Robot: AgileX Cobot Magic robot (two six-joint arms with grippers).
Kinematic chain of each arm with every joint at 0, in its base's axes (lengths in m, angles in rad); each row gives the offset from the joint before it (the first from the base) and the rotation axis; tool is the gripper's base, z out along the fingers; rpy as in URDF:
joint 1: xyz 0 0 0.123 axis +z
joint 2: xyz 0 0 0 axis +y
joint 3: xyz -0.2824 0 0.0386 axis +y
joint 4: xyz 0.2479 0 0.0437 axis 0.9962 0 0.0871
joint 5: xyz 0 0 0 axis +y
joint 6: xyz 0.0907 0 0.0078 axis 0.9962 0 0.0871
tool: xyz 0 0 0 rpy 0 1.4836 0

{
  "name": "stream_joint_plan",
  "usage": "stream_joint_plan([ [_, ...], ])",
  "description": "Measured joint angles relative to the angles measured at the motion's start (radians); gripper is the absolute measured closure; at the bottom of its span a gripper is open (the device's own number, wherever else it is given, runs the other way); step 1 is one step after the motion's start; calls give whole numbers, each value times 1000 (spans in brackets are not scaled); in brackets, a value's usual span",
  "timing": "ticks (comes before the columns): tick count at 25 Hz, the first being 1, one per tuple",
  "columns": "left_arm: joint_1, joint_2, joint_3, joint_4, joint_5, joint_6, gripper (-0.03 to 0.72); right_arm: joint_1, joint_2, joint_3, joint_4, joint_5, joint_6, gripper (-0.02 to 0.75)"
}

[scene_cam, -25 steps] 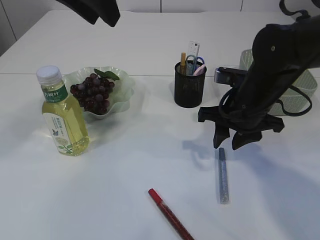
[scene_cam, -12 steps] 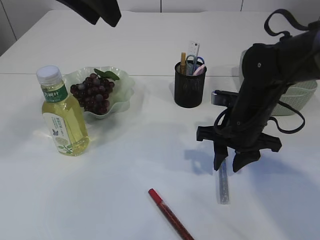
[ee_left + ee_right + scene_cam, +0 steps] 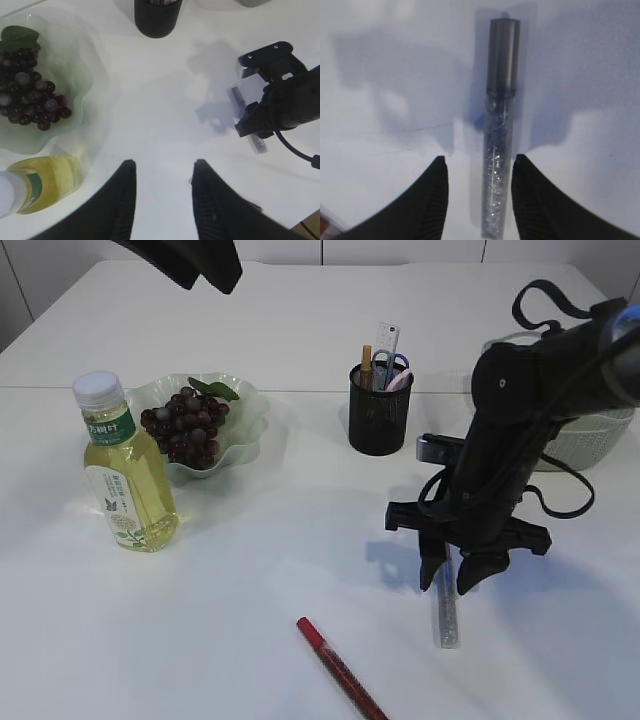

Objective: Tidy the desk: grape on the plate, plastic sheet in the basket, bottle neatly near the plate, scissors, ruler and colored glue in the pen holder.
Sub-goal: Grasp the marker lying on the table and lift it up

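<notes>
Surroundings: a bottle (image 3: 124,470) is being shown upright at mid left, just beside the plate (image 3: 245,435) on which the grape (image 3: 186,426) is lying; a black mesh pen holder (image 3: 380,409) at upper centre is being occupied by scissors (image 3: 392,367), a ruler (image 3: 385,342) and other sticks; a basket (image 3: 590,435) is being half hidden at the right edge.
Obstruction: the basket and the upper end of the silver glitter glue (image 3: 446,614) are being covered by the right arm.
Red glue stick (image 3: 340,668): being left flat at lower centre.
Right gripper (image 3: 455,580): fingers are being held spread, straddling the glitter glue without touching it.
Left gripper (image 3: 162,172): being held spread and empty, high above the table.
Change: the right gripper is being lowered from behind the tube's cap onto its body.
</notes>
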Motion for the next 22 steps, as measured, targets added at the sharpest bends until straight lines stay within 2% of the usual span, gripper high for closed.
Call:
stream_joint_plan([
  [22,0,0,0,8,0,0,408,0,36,-4,-3,4,0,393],
])
